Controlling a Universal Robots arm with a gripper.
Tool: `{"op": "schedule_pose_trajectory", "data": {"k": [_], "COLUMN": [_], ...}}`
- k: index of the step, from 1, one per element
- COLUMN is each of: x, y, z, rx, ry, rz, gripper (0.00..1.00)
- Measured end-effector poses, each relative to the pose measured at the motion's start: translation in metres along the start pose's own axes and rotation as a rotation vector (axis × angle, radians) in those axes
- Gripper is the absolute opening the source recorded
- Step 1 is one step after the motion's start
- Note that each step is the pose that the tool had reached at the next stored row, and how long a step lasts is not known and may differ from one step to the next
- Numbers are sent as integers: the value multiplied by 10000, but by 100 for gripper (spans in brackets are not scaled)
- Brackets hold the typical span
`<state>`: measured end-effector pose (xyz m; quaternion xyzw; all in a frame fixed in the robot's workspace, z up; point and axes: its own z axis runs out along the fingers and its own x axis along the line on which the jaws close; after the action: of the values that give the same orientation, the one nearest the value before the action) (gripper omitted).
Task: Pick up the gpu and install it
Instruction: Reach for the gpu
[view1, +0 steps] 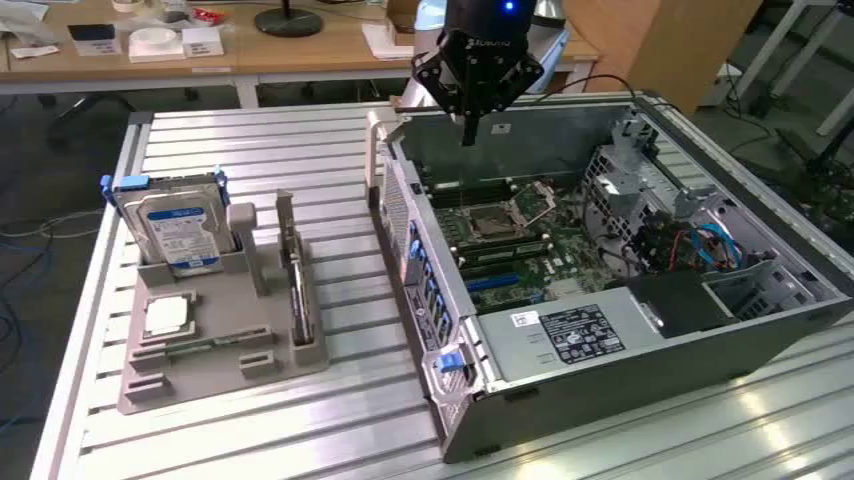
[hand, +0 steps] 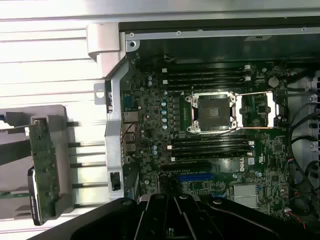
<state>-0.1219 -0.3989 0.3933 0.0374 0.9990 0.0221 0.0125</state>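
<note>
One gpu (view1: 299, 298), a thin dark card seen edge-on, stands upright in a slot of the grey tray (view1: 200, 378) at the left centre of the exterior view. It is held between two upright posts of that tray. Nothing grips or touches it apart from the tray.

The gripper (view1: 467, 135) hangs in the upper centre of the same view, well apart from the gpu and up toward the exterior view's right from it. Its fingers are pressed together into a narrow point aimed straight down, with nothing between them. The tip hovers over the far part of the open computer case (view1: 587, 392), just inside its back wall, and touches nothing.

In the wrist view the gripper (hand: 175, 201) looks down on the motherboard (hand: 150, 125) with its empty processor socket (hand: 214, 112), the rows of dark memory slots and a blue slot (hand: 196, 177).

On the tray, just toward the exterior view's left of the gpu, a hard drive (view1: 178, 232) with a blue-white label stands upright in a blue frame. A square processor chip (view1: 166, 316) lies flat in a recess nearer the lower left.

The case lies on its side with the cover off, filling the right half of the exterior view. The motherboard (view1: 514, 250) is at its centre, a labelled power supply (view1: 581, 333) toward the lower edge, and blue cables (view1: 707, 245) at the right. Tray and case both rest on a slatted metal table (view1: 267, 150), with a wooden desk (view1: 267, 58) across the top left.
</note>
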Motion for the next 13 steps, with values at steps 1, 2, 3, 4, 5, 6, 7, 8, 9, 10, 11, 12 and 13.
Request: {"op": "schedule_pose_trajectory", "data": {"k": [1,2,3,4,5,6,7,8,9,10,11,12,13], "x": [0,1,3,9,15,21,29,41,56,72,91,110,128], "y": [0,0,0,0,-1,-2,-2,-3,-4,-5,-7,-8,-10], "z": [0,0,1,1,1,0,-1,-1,-1,-1,-1,-1,-1], "rx": [0,-1,-1,-2,-2,-1,0,0,-1,0,-1,0,0], "ry": [0,0,-1,-2,-1,0,0,0,0,0,-1,0,0], "rz": [0,-1,0,2,2,0,1,0,0,1,1,1,0], "gripper": [11,11,11,11,11,11,11,11,11,11,11,11,11]}}
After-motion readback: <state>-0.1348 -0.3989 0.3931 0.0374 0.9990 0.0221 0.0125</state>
